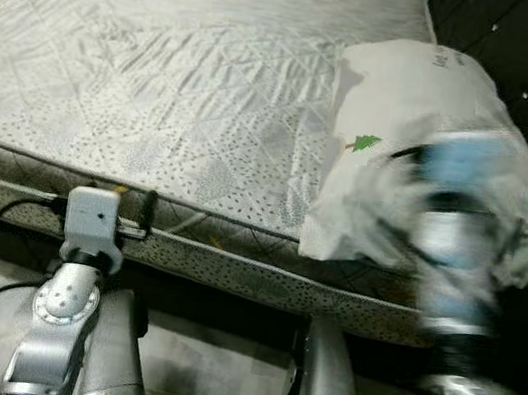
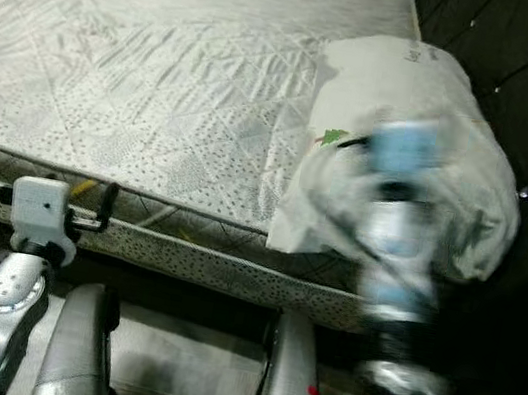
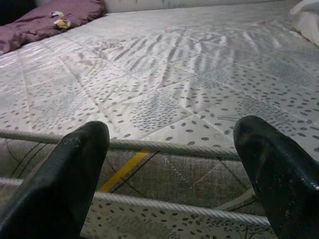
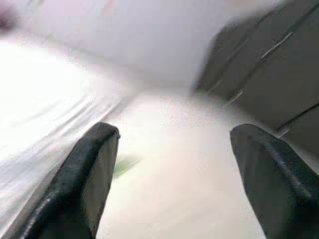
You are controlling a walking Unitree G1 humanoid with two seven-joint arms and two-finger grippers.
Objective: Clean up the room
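white pillow (image 1: 427, 134) beneath blurred, seemingly open right end effector (image 4: 169, 184).

Your head views look down from the bed's side, sharing the mattress (image 1: 192, 84) and the pillow (image 1: 430, 114) at 2 o'clock. Your left wrist view skims the mattress edge closely; your right faces the pillow, blurred.

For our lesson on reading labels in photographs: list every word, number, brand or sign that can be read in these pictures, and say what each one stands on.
No text here can be read with certainty.
Faint grey writing near the top of the white pillow: too small and blurred to read.
Green mark on the pillow's side, with a dash of red in the right eye view: a small picture or logo, no legible letters.
Mattress: a dotted, quilted pattern, no writing.
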